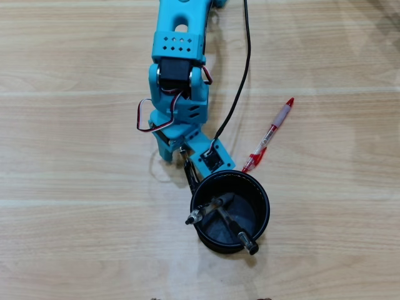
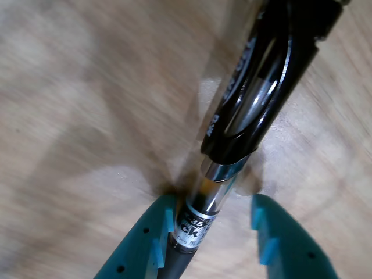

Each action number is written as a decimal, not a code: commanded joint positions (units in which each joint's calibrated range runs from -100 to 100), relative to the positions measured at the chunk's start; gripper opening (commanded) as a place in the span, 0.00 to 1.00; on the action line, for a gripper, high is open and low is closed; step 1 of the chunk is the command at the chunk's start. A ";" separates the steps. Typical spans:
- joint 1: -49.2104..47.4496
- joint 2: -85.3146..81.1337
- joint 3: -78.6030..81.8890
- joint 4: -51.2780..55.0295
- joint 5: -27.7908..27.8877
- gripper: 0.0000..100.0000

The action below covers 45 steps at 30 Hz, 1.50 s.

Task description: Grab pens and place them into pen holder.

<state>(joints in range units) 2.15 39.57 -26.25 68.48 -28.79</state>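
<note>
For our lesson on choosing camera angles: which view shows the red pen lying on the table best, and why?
The overhead view. There the red pen lies whole on the wooden table, up and to the right of the black pen holder. The wrist view shows none of it, only a black pen between the pincer fingers.

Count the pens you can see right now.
4. Two black pens stand crossed inside the black pen holder. A third black pen sits between the gripper fingers. A red pen lies on the table. Others may be hidden.
</note>
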 commanded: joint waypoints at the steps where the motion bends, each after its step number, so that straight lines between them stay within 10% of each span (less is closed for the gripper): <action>1: 2.77 0.50 -1.32 4.54 -4.24 0.01; 8: 8.57 -17.25 -7.29 8.23 -6.39 0.02; 14: 3.98 -32.55 1.40 -34.74 -7.43 0.02; 20: -6.91 -34.83 22.31 -61.90 -20.19 0.02; 45: -12.15 -28.41 17.88 -62.16 -17.52 0.11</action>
<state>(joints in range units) -10.17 18.41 -5.89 6.29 -48.57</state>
